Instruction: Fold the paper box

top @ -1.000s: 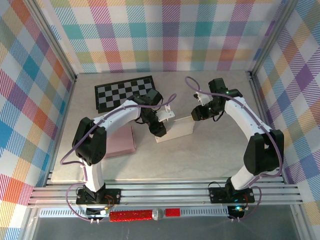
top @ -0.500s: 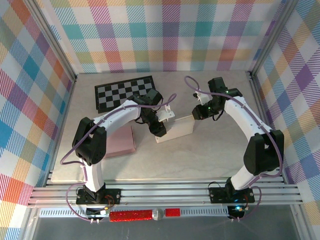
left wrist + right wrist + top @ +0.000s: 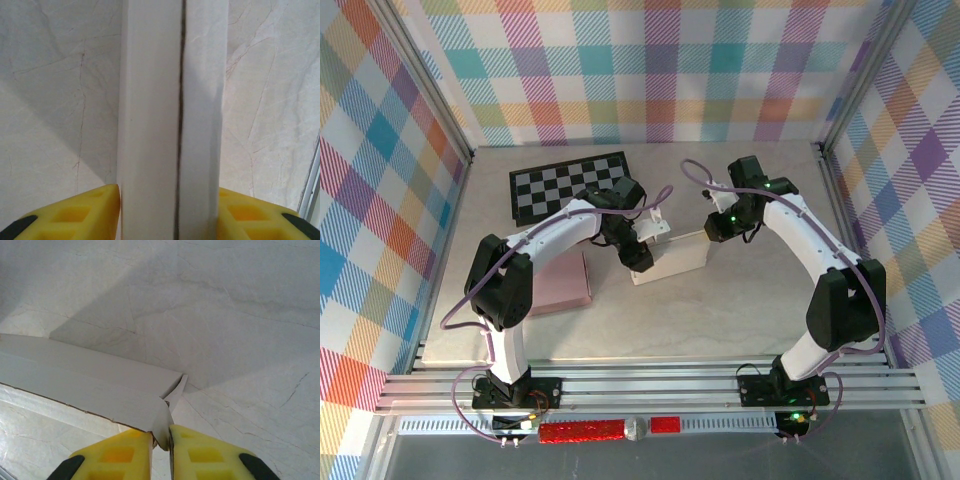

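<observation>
The white paper box [image 3: 677, 257] lies partly folded in the middle of the table. My left gripper [image 3: 640, 262] straddles its left end, and in the left wrist view the yellow fingers [image 3: 80, 212] press both sides of the box [image 3: 170, 115], shut on it. A dark seam runs down the box's top. My right gripper [image 3: 713, 231] is at the box's right end. In the right wrist view it [image 3: 161, 440] is closing on a small end flap [image 3: 164, 420] sticking out from the box [image 3: 85, 382].
A black-and-white checkerboard [image 3: 570, 185] lies at the back left. A pink pad [image 3: 560, 283] sits left of the box, under the left arm. Plaid walls enclose the table on three sides, and an aluminium rail [image 3: 650, 385] runs along the near edge.
My right gripper is closing its jaws onto the end flap. The left gripper and the box have stayed put.
</observation>
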### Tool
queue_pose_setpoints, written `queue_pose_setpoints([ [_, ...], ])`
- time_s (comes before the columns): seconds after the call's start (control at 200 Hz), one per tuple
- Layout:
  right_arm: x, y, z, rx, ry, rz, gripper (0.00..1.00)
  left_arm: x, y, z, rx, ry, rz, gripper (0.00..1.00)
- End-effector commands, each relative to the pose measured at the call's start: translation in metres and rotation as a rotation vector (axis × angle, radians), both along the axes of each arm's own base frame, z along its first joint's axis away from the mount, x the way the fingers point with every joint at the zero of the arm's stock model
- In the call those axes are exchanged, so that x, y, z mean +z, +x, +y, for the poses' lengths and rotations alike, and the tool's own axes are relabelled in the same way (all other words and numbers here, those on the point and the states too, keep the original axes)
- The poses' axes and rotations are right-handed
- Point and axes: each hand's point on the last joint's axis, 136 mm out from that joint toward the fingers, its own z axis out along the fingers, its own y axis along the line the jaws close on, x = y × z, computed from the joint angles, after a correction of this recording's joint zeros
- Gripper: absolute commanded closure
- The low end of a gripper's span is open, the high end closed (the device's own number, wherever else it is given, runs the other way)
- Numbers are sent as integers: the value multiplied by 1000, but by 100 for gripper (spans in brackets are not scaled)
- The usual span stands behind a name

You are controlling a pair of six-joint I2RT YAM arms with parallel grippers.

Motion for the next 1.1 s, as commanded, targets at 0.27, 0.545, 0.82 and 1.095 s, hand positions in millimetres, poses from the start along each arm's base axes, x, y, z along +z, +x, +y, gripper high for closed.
queue_pose_setpoints([
  [0.27, 10, -2, 5, 14, -34, -33, 96, 6, 3, -2, 3, -21, 15, 56],
  [0.545, 11, -9, 6, -12, -23, 7, 100, 6, 7, -1, 22, -9, -1, 60],
  [0.82, 11, -22, 9, -38, 11, 83, 100, 6, 12, 1, 37, 1, -18, 63],
  [1.095, 9, -29, 10, -131, 37, 158, 100, 8, 19, 3, 64, 13, -57, 62],
])
